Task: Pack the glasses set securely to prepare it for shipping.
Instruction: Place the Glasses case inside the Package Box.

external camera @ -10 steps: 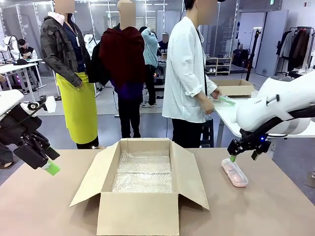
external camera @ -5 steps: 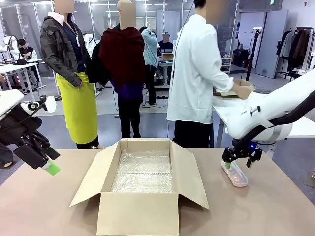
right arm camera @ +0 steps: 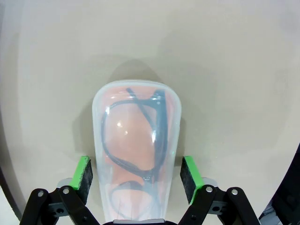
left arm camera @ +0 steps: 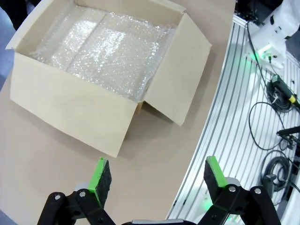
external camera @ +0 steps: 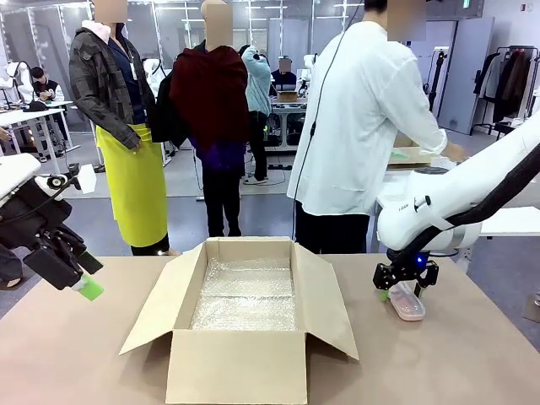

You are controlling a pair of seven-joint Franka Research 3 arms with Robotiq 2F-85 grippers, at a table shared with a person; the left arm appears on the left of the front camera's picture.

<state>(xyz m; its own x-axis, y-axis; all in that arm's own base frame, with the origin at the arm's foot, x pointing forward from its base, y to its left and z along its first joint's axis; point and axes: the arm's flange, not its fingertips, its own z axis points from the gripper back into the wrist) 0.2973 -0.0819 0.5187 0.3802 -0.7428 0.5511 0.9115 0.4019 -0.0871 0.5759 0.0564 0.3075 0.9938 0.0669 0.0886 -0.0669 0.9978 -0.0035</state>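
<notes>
Your right hand [right arm camera: 137,172] straddles the pink case [right arm camera: 136,131], which lies flat on the surface [right arm camera: 225,70] right of the cardboard box [external camera: 245,337]. Pads sit tight beside its long sides; can't tell if they're clamped on it. Your left hand [left arm camera: 157,174] hovers left of the box, fingers apart, empty.

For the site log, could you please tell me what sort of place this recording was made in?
Probably a robotics lab: a white robot arm at the table, cables beside a slotted metal frame, and glass partitions behind.
</notes>
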